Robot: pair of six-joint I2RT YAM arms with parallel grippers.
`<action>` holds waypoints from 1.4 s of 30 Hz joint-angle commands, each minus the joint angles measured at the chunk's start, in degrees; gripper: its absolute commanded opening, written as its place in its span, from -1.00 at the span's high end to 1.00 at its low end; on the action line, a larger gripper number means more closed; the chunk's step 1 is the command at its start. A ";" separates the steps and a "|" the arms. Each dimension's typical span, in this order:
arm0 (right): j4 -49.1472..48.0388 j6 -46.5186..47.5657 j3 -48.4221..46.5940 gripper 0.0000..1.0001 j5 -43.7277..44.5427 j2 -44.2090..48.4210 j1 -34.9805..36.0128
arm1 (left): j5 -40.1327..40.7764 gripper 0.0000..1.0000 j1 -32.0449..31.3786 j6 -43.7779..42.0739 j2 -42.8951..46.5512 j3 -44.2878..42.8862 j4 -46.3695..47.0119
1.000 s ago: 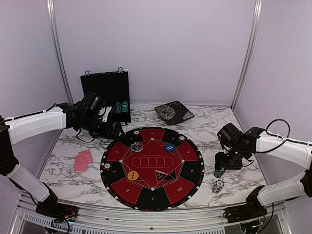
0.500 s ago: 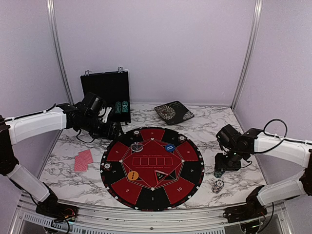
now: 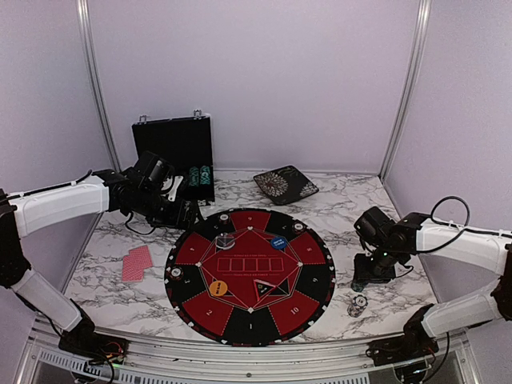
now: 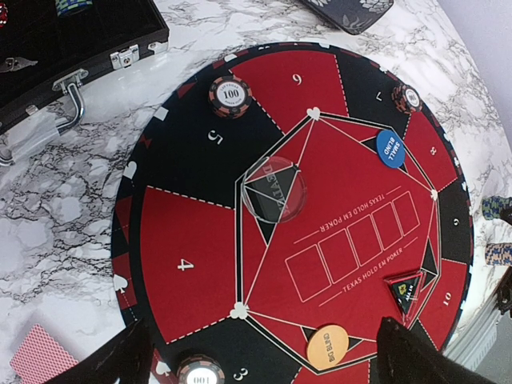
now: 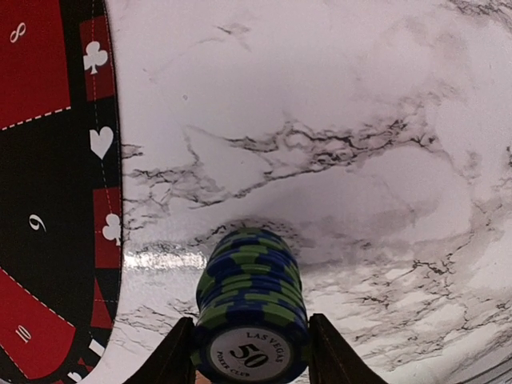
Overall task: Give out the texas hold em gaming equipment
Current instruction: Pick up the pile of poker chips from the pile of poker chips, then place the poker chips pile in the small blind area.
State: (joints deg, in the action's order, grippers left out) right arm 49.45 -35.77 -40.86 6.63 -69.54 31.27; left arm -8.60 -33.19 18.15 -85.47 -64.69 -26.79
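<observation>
Chip stack (image 5: 250,296), green and blue, stands at bottom centre of my right wrist view, near the mat (image 5: 48,240). My right gripper (image 5: 250,356) flanks it closely. Whether it grips yet, I cannot tell. I should squeeze level, keeping the stack straight.

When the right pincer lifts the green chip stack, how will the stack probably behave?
The stack is several separate chips, so it may shear or spill if squeezed off-centre. The striped edges look smooth and round, so a chip could slip out and roll. The right pincer flanks both sides, which probably steadies it.
</observation>
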 commanded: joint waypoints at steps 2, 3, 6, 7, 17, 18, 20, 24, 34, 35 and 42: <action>-1.50 -0.13 -0.87 0.14 0.04 -0.92 -0.08 | -0.77 -0.98 0.41 -0.36 -0.57 0.44 0.69; -1.59 -0.10 -0.96 0.15 0.00 -0.99 0.01 | -0.77 -0.98 0.41 -0.32 -0.51 0.44 0.68; -1.80 -0.06 -1.21 0.19 0.02 -1.25 0.11 | -0.76 -0.98 0.49 -0.31 -0.55 0.44 0.68; -1.89 -0.01 -1.21 0.20 0.02 -1.38 0.07 | -0.78 -0.98 0.48 -0.32 -0.50 0.46 0.72; -0.76 -0.40 -1.99 0.33 0.55 -0.86 0.37 | -0.79 -0.98 0.58 -0.39 -0.47 0.44 0.68; -0.55 -0.36 -2.13 0.33 0.60 -0.67 0.37 | -0.87 -0.98 0.58 -0.34 -0.55 0.44 0.68; -0.20 -0.47 -2.57 0.35 0.82 -0.39 0.40 | -0.95 -0.98 0.58 -0.35 -0.57 0.39 0.68; 0.44 -0.37 -3.45 0.37 1.12 -0.16 0.37 | -0.89 -0.98 0.67 -0.31 -0.49 0.35 0.68; 2.15 -0.19 -5.52 0.40 1.76 0.14 0.46 | -1.24 -0.98 0.67 -0.29 -0.53 0.37 0.68; 2.33 -0.14 -5.96 0.41 1.87 0.19 0.46 | -1.19 -0.98 0.67 -0.24 -0.50 0.35 0.73; 2.78 1.21 -10.22 0.42 2.45 -1.67 0.81 | -1.33 -0.98 0.84 -0.29 -0.38 0.44 0.69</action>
State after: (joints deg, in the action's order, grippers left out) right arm 51.66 -35.57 -46.59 7.66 -70.32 31.64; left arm -9.17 -32.86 18.17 -85.49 -64.69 -26.79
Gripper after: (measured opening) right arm 0.403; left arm 0.989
